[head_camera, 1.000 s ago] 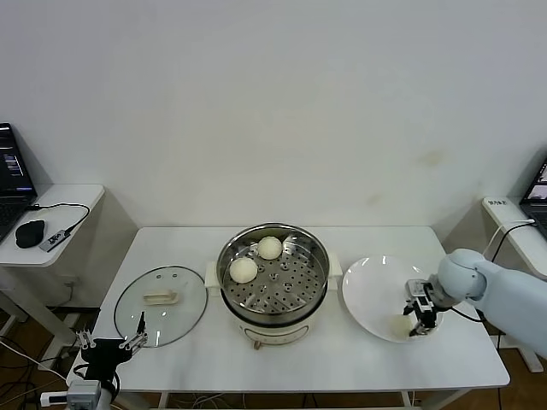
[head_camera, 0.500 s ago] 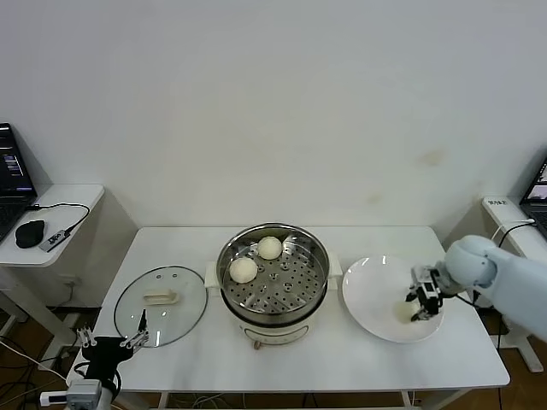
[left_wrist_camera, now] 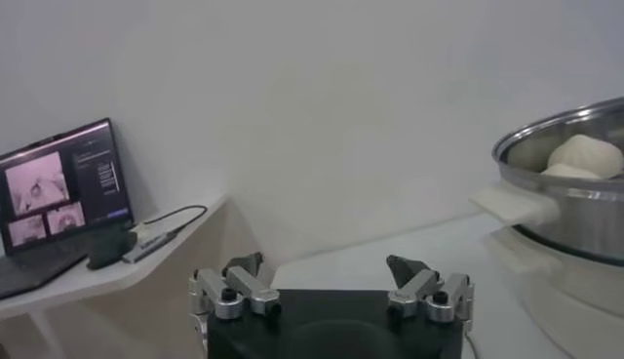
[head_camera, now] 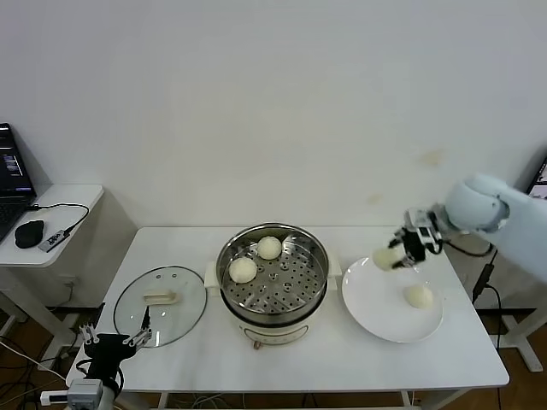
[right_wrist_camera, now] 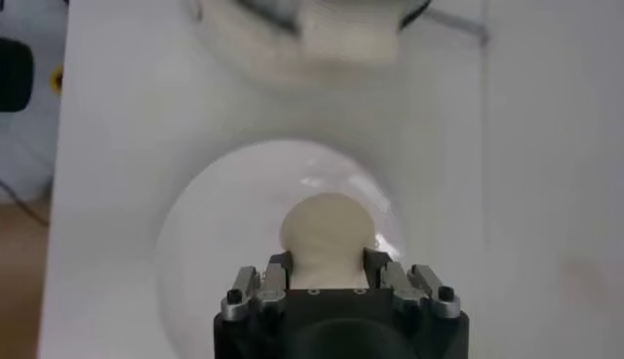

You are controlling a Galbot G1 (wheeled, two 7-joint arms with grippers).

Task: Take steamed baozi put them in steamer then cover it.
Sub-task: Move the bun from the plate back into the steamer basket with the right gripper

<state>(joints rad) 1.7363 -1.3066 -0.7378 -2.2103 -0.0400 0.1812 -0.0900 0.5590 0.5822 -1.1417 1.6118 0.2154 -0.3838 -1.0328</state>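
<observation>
Above the plate (head_camera: 369,301), right gripper (head_camera: 396,254) is clenched on a bun (head_camera: 384,257); soft dough could slip out before reaching the steamer (head_camera: 273,275). Left gripper (head_camera: 113,344) parked, released.

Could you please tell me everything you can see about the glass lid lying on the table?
The glass lid is round and clear, with a thin metal rim and a cream-white bar handle at its centre. It lies flat on the white table, handle up, to the robot's left of the steamer and apart from it, so the pot is uncovered. Nothing touches it: the open left gripper is near its front edge, well above the table's height.
</observation>
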